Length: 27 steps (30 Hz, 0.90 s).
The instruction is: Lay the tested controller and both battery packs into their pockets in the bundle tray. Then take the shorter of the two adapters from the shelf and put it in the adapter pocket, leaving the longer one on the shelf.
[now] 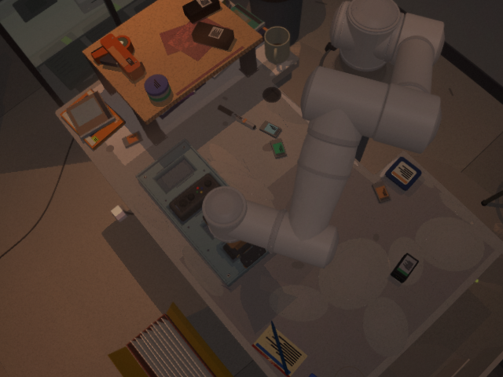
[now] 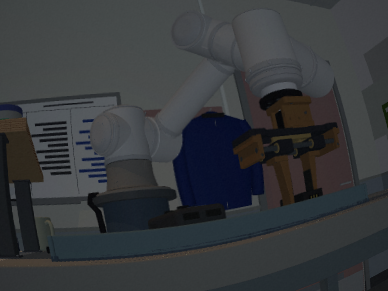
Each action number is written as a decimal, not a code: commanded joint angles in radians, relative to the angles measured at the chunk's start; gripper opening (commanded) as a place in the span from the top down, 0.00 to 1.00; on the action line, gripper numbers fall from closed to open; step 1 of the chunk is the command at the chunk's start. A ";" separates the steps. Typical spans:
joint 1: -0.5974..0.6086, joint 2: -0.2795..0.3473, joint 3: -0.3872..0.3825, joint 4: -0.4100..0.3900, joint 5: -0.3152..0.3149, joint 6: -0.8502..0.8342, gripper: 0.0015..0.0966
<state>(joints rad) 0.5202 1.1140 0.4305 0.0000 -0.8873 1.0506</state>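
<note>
The dark controller (image 1: pixel 191 197) lies in its pocket in the blue-grey bundle tray (image 1: pixel 195 207). My gripper (image 2: pixel 299 196) reaches down into the tray's near end. Its fingers are open over a dark battery pack (image 1: pixel 246 252) that sits low in the tray. My arm hides part of the tray. A second battery pack (image 1: pixel 404 268) lies on the table to the right. Two dark adapters (image 1: pixel 212 35) (image 1: pixel 200 8) lie on the raised cork shelf (image 1: pixel 170 52). The empty adapter pocket (image 1: pixel 175 175) is at the tray's far end.
Behind the tray stands the shelf, with an orange tape gun (image 1: pixel 120 57) and a purple roll (image 1: pixel 157 88). A mug (image 1: pixel 277 42), a marker (image 1: pixel 237 117) and small cards (image 1: pixel 278 148) lie on the table. A notepad (image 1: pixel 280 352) sits at the front edge.
</note>
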 commanded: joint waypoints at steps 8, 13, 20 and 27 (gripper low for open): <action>0.000 -0.001 0.001 0.000 0.000 0.000 0.47; 0.000 -0.001 0.001 0.000 0.000 0.000 0.47; 0.000 -0.001 0.000 0.000 0.000 0.000 0.47; 0.000 -0.023 -0.002 0.000 -0.019 0.000 0.47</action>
<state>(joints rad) 0.5202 1.0931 0.4278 -0.0001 -0.9062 1.0506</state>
